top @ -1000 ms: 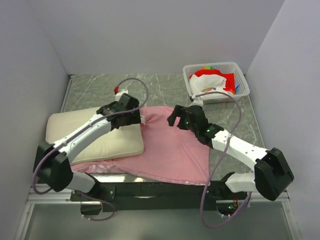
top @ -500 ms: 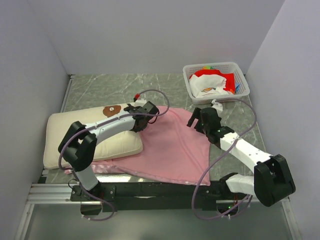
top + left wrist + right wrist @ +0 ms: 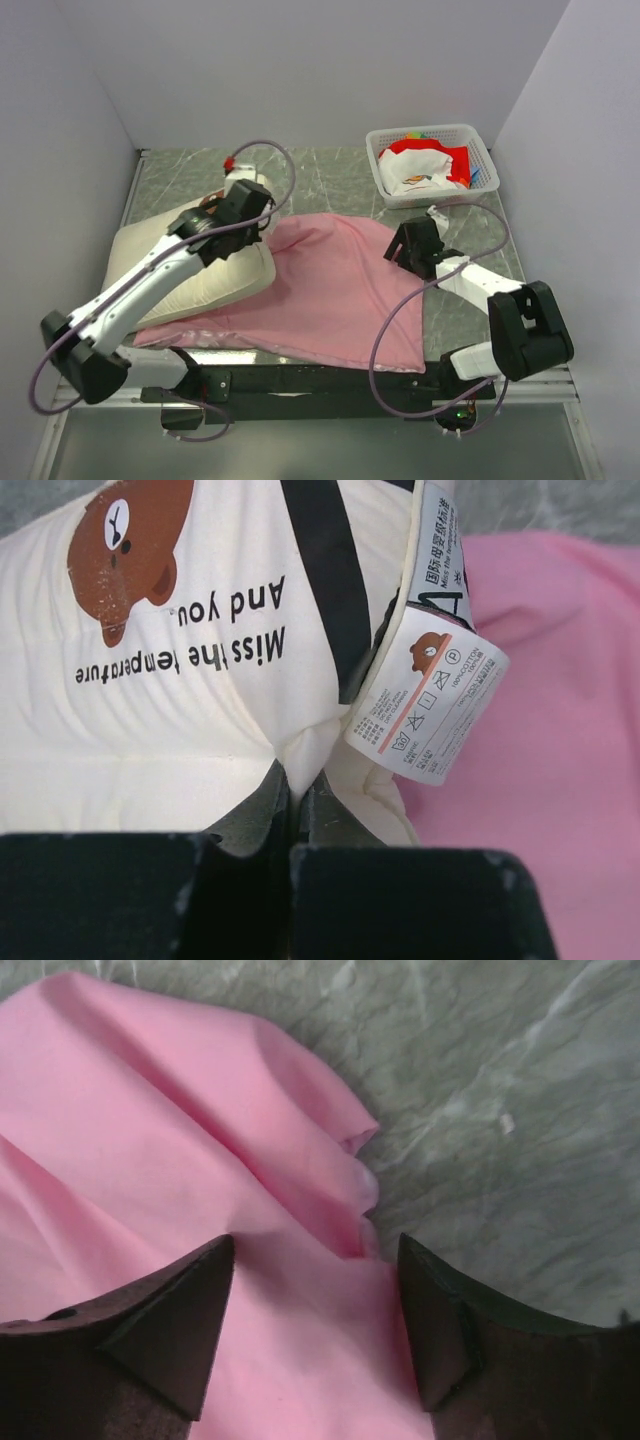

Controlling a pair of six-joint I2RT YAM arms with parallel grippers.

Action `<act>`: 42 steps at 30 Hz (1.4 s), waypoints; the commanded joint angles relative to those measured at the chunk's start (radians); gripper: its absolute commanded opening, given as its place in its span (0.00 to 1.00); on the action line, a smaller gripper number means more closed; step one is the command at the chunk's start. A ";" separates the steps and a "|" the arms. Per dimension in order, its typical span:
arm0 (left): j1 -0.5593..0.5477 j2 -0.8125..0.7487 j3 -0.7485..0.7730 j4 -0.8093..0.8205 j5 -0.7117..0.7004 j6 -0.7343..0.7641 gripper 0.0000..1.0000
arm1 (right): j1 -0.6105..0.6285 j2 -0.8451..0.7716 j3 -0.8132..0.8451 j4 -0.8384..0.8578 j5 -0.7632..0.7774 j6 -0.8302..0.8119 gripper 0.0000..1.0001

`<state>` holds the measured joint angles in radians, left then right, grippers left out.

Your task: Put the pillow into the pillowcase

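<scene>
The cream-white pillow [image 3: 190, 285] lies at the left, its right end bunched up and lifted above the pink pillowcase [image 3: 330, 290], which is spread across the middle. My left gripper [image 3: 252, 228] is shut on a pinched fold of the pillow [image 3: 200, 730] near its corner; in the wrist view the gripper [image 3: 295, 785] sits beside the care label [image 3: 425, 710] and below the brown bear mark [image 3: 130, 550]. My right gripper [image 3: 400, 245] is at the pillowcase's right edge. Its jaws stand open [image 3: 315, 1250] over the folded pink hem [image 3: 150, 1140], with fabric between them.
A white basket [image 3: 480, 140] holding red and white cloth stands at the back right. The grey marble tabletop [image 3: 500, 1080] shows beyond the pillowcase edge. Grey walls close in on the left, back and right.
My left gripper has shut on the pillow corner and lifted it, bunching that end. My right gripper has moved right to the pillowcase edge, and its jaws have narrowed.
</scene>
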<state>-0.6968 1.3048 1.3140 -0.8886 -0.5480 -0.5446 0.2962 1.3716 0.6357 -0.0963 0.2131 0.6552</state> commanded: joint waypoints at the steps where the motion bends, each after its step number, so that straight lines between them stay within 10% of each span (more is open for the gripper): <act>1: 0.023 -0.107 0.042 0.013 0.039 0.018 0.01 | -0.017 0.035 0.021 0.041 -0.031 -0.003 0.58; 2: 0.028 -0.120 0.041 0.013 0.043 0.017 0.01 | -0.025 0.037 0.028 0.030 -0.020 -0.006 0.31; 5: 0.052 -0.167 0.021 0.025 0.059 0.014 0.01 | -0.072 0.020 0.059 -0.022 0.015 -0.026 0.07; 9: 0.089 -0.214 -0.007 0.036 0.083 0.005 0.01 | -0.133 -0.019 0.124 -0.100 0.101 -0.058 0.02; 21: 0.126 -0.268 -0.022 0.046 0.160 -0.009 0.01 | -0.350 -0.035 0.148 -0.126 0.056 -0.106 0.05; 25: 0.131 -0.277 -0.033 0.060 0.177 -0.029 0.01 | -0.339 -0.072 0.150 -0.134 -0.010 -0.109 0.60; 30: 0.137 -0.306 -0.025 0.085 0.186 -0.046 0.01 | -0.220 -0.195 0.156 -0.204 0.090 -0.109 0.99; 33: 0.140 -0.325 -0.028 0.092 0.172 -0.061 0.01 | -0.148 -0.262 0.162 -0.200 0.066 -0.092 0.93; 37: 0.141 -0.354 -0.035 0.111 0.132 -0.087 0.01 | 0.073 -0.306 0.147 -0.091 -0.009 0.012 0.58; 42: 0.145 -0.377 -0.027 0.134 0.115 -0.106 0.01 | 0.397 -0.070 0.284 0.012 0.008 0.069 0.50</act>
<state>-0.5575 0.9653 1.2636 -0.8867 -0.3946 -0.6109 0.5289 1.1339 0.7956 -0.2043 0.2272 0.6579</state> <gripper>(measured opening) 0.038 0.520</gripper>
